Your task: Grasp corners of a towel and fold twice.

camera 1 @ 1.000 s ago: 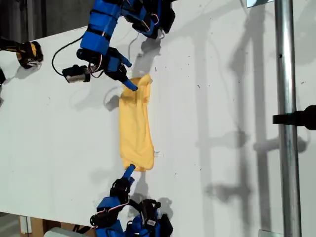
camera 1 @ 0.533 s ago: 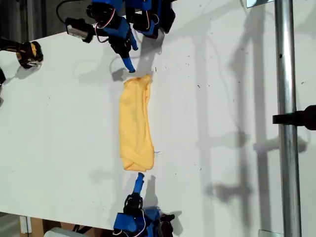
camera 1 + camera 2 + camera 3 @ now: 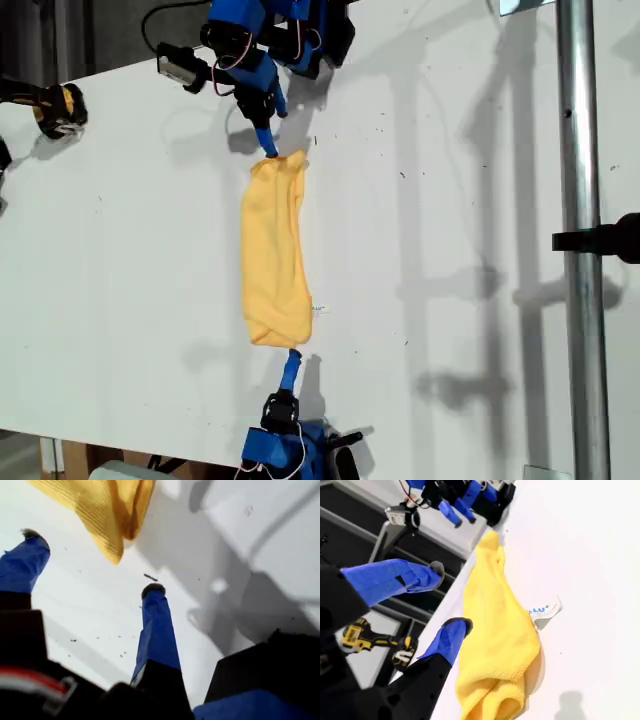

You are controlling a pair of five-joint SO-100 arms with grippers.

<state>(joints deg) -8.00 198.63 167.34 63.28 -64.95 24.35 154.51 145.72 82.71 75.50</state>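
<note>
The yellow towel [image 3: 273,250] lies on the white table [image 3: 450,200], folded into a narrow strip that runs between the two arms. Its white tag [image 3: 320,309] sticks out near the end closer to the exterior view's bottom. My first gripper [image 3: 268,143] comes in from the top of the exterior view and points at the towel's far end. In its wrist view the gripper [image 3: 92,565] is open, and the towel's end [image 3: 105,510] lies just past the fingertips. My second gripper [image 3: 291,360] [image 3: 447,600] is open beside the towel's [image 3: 495,630] tag end, holding nothing.
A yellow and black drill [image 3: 55,108] lies at the exterior view's left edge. A metal pole [image 3: 580,240] with a black clamp [image 3: 610,238] stands on the exterior view's right. The table's front edge runs close behind my second arm's base [image 3: 290,450].
Both grippers were at the towel's ends a second ago and have drawn back a little. My first gripper swung up and has come back down near the towel's end.
</note>
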